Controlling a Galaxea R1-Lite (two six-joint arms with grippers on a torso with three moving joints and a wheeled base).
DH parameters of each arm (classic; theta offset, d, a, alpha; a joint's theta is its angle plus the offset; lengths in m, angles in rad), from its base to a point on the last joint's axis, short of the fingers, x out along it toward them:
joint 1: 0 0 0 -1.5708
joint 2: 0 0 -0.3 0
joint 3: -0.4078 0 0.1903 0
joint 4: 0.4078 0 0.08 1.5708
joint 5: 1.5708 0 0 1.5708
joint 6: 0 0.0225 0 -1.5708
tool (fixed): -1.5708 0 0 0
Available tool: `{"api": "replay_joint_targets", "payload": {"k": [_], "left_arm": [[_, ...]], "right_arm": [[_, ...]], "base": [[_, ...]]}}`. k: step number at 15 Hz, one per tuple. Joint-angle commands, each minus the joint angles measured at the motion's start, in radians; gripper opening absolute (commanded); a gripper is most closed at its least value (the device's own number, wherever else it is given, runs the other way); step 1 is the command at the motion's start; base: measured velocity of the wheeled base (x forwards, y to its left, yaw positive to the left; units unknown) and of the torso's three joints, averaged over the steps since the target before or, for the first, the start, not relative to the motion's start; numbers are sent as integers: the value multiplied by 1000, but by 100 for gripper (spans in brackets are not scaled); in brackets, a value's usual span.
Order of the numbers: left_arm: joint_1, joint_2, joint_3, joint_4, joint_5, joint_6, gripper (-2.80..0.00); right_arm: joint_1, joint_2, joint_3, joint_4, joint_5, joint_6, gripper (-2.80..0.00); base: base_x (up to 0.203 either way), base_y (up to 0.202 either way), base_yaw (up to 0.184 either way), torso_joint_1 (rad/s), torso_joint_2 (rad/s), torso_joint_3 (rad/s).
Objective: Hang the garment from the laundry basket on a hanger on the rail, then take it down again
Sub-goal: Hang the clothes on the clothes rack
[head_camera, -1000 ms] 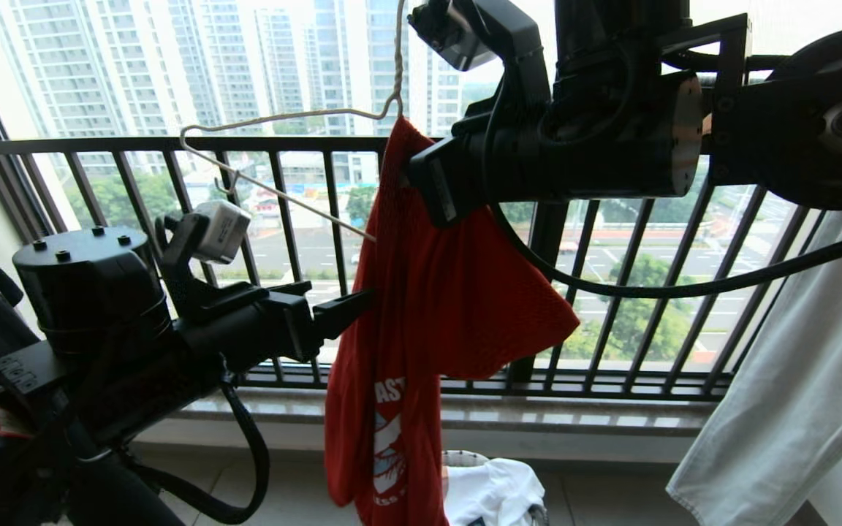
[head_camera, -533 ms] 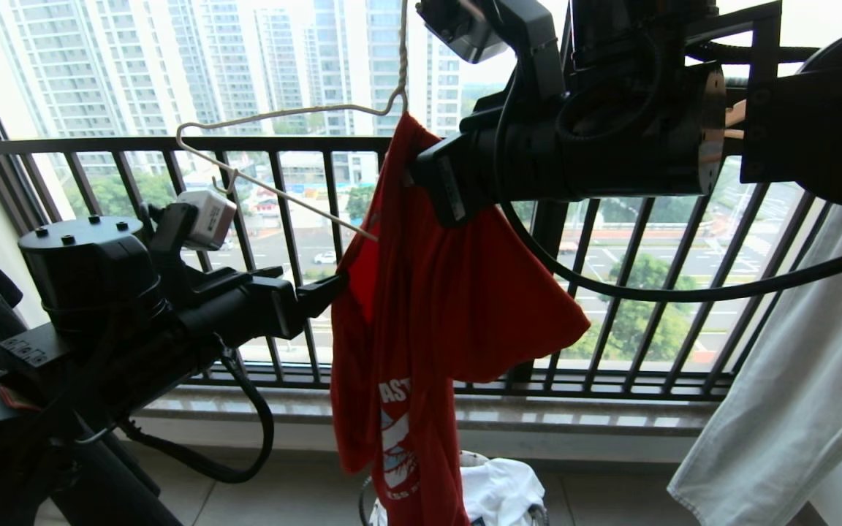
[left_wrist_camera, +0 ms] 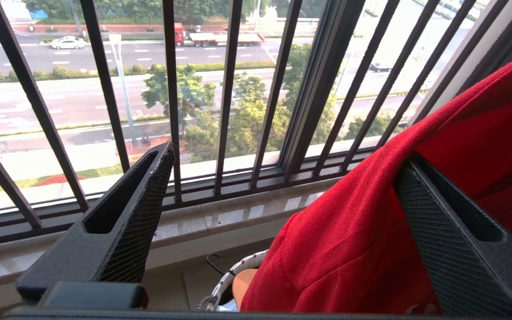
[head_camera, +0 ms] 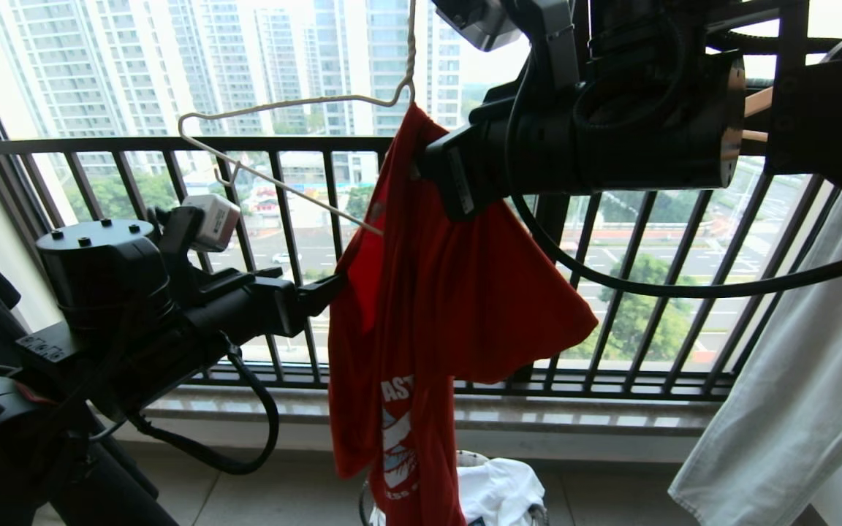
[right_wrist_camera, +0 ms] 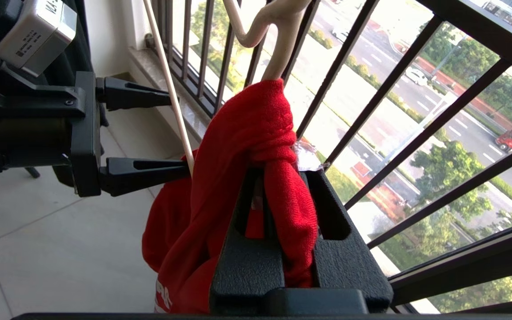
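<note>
In front of the window railing (head_camera: 172, 144), right gripper (right_wrist_camera: 282, 195) pinches the red shirt (head_camera: 457, 292) under the hanger (head_camera: 282, 109); left gripper (left_wrist_camera: 282, 178) gapes beside it

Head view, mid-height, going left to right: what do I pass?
Left gripper, open at the shirt's edge → red T-shirt hanging from the wire hanger → right gripper, shut on the shirt's top → pale curtain at far right.

Left arm low at left, reaching level toward centre; left gripper (head_camera: 330, 283) with fingers spread wide, nothing clamped; right arm high at right, reaching left; right gripper (right_wrist_camera: 282, 186) pinched tight on red cloth (right_wrist_camera: 260, 133).
</note>
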Motion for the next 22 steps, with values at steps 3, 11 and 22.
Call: {"api": "replay_joint_targets", "payload": {"k": [3,11,22], "left_arm": [[27,11,-10,-25,0,-3,0],[46,28,-15,-26,-2,-3,-280],[150,53,-99,-17,-2,-6,-280]], "right_arm": [[1,-17,0,1,-1,-2,-280],[1,-26,-1,1,0,-3,-280],[-14,-49,83,0,3,3,-280]], "base": [[0,0,0,0,0,0],[0,0,0,0,0,0],[0,0,0,0,0,0]]}}
